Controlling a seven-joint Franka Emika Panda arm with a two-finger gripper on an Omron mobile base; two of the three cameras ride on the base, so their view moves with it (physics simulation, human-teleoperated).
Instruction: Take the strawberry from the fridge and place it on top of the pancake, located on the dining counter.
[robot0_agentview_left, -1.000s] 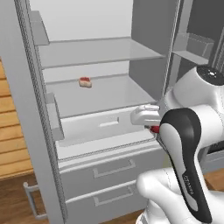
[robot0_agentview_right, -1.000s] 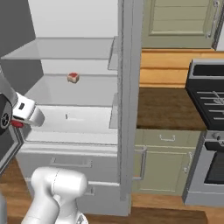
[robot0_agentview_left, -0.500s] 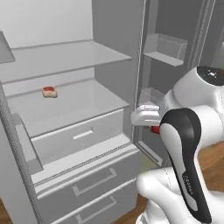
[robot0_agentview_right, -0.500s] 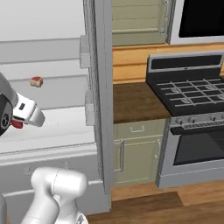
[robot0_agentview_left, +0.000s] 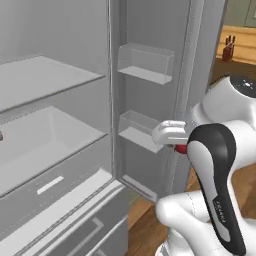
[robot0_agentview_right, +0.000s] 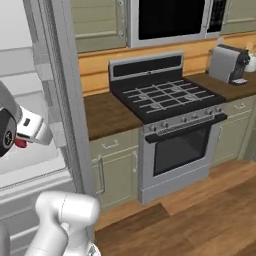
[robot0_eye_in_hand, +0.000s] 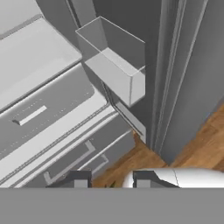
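The fridge (robot0_agentview_left: 55, 150) stands open, with pale shelves, and its lower drawers (robot0_eye_in_hand: 65, 144) sit below. My gripper (robot0_agentview_left: 180, 148) hangs beside the fridge's open door, its white hand level and its fingers pointing down. A tiny dark red strawberry (robot0_agentview_left: 181, 148) shows just under the hand, gripped between the fingers. From the other side the strawberry (robot0_agentview_right: 20, 143) peeks out below the hand of my gripper (robot0_agentview_right: 21, 143). In the hand view my gripper (robot0_eye_in_hand: 111, 180) shows two dark fingertips (robot0_eye_in_hand: 78, 178) close together over the floor. The pancake and the dining counter are out of view.
The fridge door carries clear bins (robot0_agentview_left: 145, 62), one of them close ahead (robot0_eye_in_hand: 118, 65). To the right stand a black stove with oven (robot0_agentview_right: 170, 105), a microwave (robot0_agentview_right: 170, 20), a coffee machine and a dark worktop (robot0_agentview_right: 107, 112). Wooden floor (robot0_agentview_right: 200, 215) lies open below.
The base has turned to the right: the fridge has slid left in both base views and the stove has come into sight. The arm keeps its pose, the red berry still under the hand.
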